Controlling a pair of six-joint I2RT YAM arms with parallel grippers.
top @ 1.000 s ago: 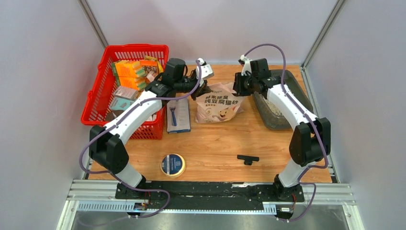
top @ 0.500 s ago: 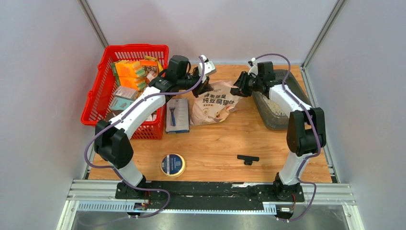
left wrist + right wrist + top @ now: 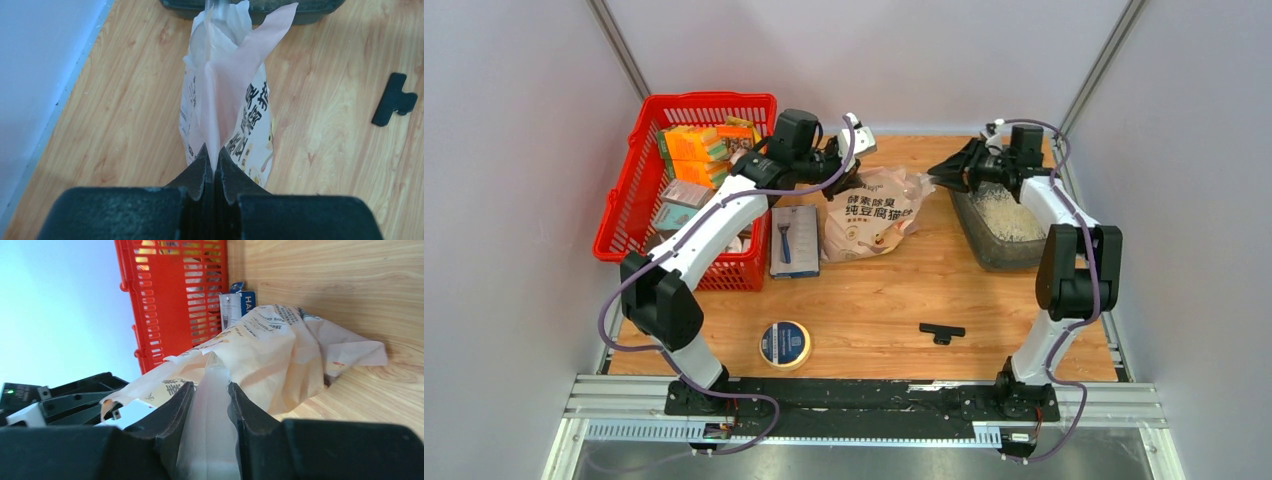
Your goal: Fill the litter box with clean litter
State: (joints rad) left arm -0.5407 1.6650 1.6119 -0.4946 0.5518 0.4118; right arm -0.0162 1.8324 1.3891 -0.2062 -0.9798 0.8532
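Observation:
The pale pink printed litter bag (image 3: 871,212) lies slumped on the wooden table between my two grippers. My left gripper (image 3: 848,182) is shut on a thin pink fold at the bag's left end (image 3: 220,115), its jaws (image 3: 212,161) pressed tight together. At the bag's right end, my right gripper (image 3: 938,172) is shut on a clear plastic scoop, with the crumpled bag (image 3: 272,347) beyond its fingertips (image 3: 210,388). The dark grey litter box (image 3: 990,252) stands just right of the bag, under the right arm. Beige clean litter (image 3: 1012,208) covers its floor. Only its near rim (image 3: 310,6) shows in the left wrist view.
A red mesh basket (image 3: 629,215) full of packets stands at the left, also visible as a red wall (image 3: 175,295). A blue razor pack (image 3: 796,240) lies beside the bag. A tape roll (image 3: 785,343) and a black clip (image 3: 941,332) lie nearer the arm bases; the clip (image 3: 395,100) is right of the bag.
The right arm has swung right and back over the litter box, still gripping the clear scoop. The litter in the box has come into view. The left gripper has barely moved.

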